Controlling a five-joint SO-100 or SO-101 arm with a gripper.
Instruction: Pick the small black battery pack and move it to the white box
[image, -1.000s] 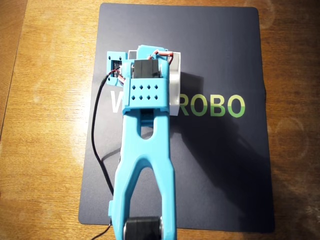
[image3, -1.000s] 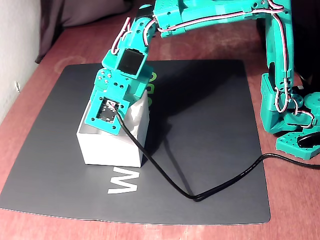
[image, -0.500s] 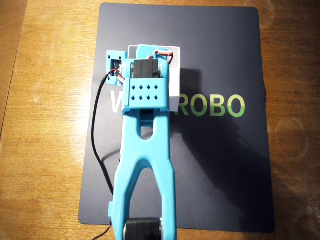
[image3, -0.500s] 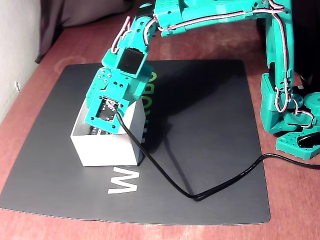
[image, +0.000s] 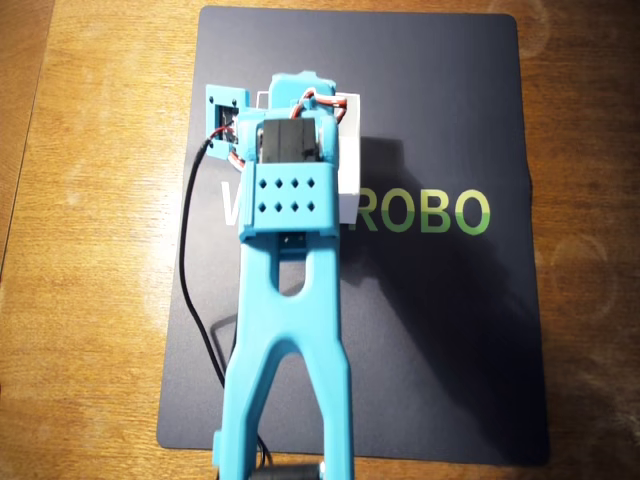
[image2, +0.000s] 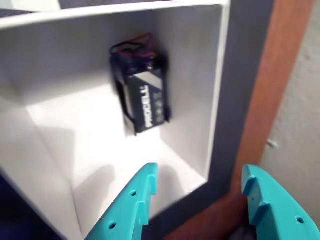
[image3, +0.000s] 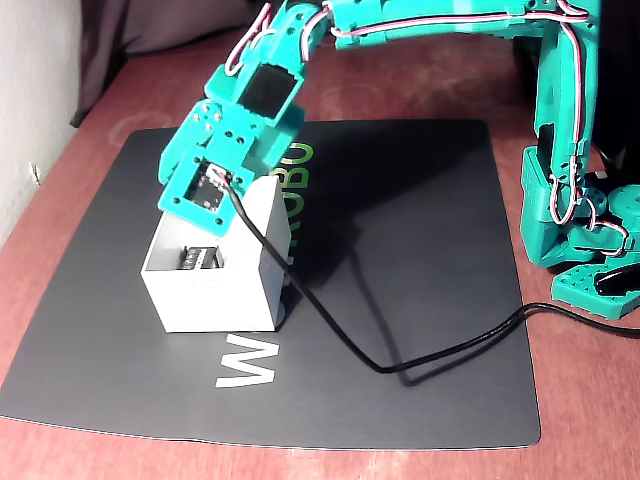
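— Since a second ago, what is changing?

— Rising from the box (image3: 215, 290), the arm (image3: 420, 25) is lifting its wrist clear of the rim, and the box is sitting squarer on the mat (image3: 400, 260) than it was then. The battery (image2: 142, 97) is now lying free inside.

— Going from big to small, what is showing?

— A wooden tabletop (image: 90, 300) is carrying the dark mat, which is lettered in white and green. The teal arm is reaching out over the mat from its base at the right of the fixed view, with a black cable (image3: 420, 365) trailing from the wrist across the mat. The white box is standing on the mat under the wrist. In the overhead view the arm is covering most of it.

— And the battery?

— It is resting on the box floor close to a far corner in the wrist view, red wires at its far end, white lettering facing up.

— The jaws?

— Spread apart and pinching nothing; the gripper (image2: 197, 187) is hanging above the box's edge, well apart from the battery.
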